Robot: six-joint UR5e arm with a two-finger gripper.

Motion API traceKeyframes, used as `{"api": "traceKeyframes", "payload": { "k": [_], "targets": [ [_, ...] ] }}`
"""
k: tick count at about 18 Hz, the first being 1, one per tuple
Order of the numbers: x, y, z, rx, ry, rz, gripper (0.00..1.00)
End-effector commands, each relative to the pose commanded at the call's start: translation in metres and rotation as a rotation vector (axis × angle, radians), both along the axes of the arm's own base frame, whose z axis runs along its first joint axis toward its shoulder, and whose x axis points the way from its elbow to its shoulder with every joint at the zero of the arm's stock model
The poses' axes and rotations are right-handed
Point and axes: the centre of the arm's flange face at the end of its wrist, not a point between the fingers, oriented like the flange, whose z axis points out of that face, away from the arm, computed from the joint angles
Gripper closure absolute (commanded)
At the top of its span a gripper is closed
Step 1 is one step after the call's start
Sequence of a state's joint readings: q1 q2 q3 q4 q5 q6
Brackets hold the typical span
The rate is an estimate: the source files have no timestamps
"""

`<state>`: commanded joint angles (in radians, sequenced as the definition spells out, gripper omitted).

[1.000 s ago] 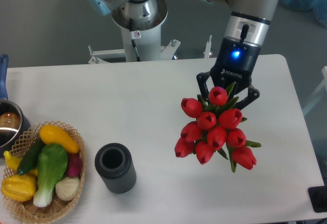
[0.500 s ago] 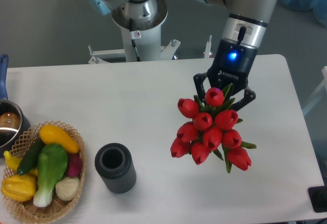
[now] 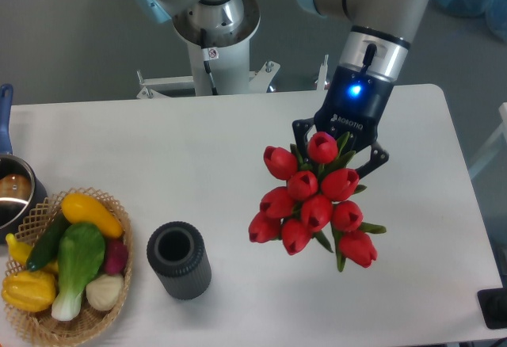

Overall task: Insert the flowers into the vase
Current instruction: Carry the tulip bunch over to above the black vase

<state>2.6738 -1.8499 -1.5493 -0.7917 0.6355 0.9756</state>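
Observation:
The flowers [image 3: 311, 201], a bunch of red tulip buds with green leaves, hang above the right half of the white table [image 3: 182, 141]. My gripper [image 3: 333, 149] is shut on the bunch's stems, which the buds hide from view. The vase [image 3: 178, 260], dark grey and ribbed, stands upright near the table's front, its round mouth open upward. It sits well to the lower left of the flowers, with a clear gap between them.
A wicker basket [image 3: 59, 272] with toy vegetables sits at the front left corner. A shiny metal pot [image 3: 12, 192] with a blue handle is at the left edge. The arm's base [image 3: 214, 26] rises behind the table's far edge.
My gripper has carried the flowers to the left and slightly toward the front, closer to the vase. The vase and basket have not moved.

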Motion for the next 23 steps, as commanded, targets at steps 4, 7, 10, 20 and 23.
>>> {"api": "traceKeyframes", "payload": {
  "k": [4,7,10,20,23],
  "targets": [
    [0.006,0.010,-0.002,0.146,-0.072,-0.108,0.87],
    [0.015,0.017,-0.001,0.174,-0.075,-0.145,0.87],
    [0.025,0.017,-0.005,0.200,-0.101,-0.171,0.88],
    [0.058,0.011,-0.038,0.374,-0.118,-0.318,0.94],
    [0.064,0.005,-0.046,0.429,-0.120,-0.341,0.94]
  ]
}}
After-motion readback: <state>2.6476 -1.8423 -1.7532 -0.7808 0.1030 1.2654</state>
